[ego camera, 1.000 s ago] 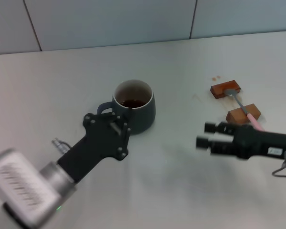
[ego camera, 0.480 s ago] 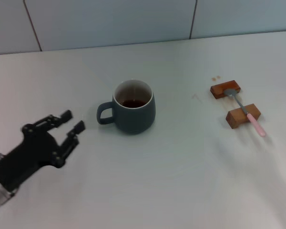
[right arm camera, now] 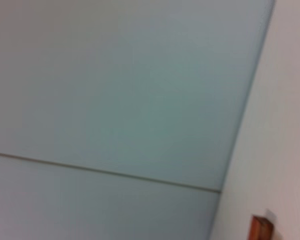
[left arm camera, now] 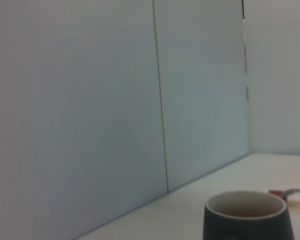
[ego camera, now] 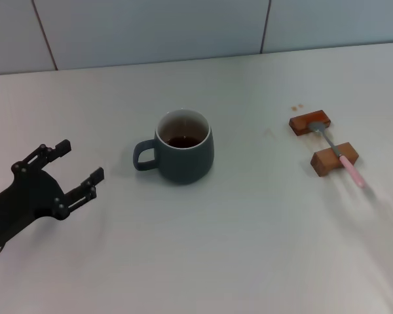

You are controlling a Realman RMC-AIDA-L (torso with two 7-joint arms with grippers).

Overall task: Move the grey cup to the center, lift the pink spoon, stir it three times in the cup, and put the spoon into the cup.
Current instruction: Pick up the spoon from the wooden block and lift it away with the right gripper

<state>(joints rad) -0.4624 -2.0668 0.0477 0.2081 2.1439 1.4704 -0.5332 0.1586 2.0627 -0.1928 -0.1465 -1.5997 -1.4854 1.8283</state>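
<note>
The grey cup (ego camera: 182, 146) stands upright near the middle of the table, handle toward my left, with dark liquid at its bottom. It also shows in the left wrist view (left arm camera: 247, 216). The pink spoon (ego camera: 340, 156) lies across two brown wooden blocks at the right, bowl on the far block, pink handle toward me. My left gripper (ego camera: 80, 165) is open and empty, low at the left, a hand's width from the cup's handle. My right gripper is out of view, save for a dark sliver at the head view's right edge.
Two brown wooden blocks, far (ego camera: 310, 122) and near (ego camera: 334, 158), hold the spoon; one shows in the right wrist view (right arm camera: 261, 229). A tiled wall (ego camera: 150, 29) runs behind the white table (ego camera: 236, 248).
My left arm has pulled back from the cup to the left and opened. My right arm has withdrawn out of the head view to the right. Cup and spoon have not moved.
</note>
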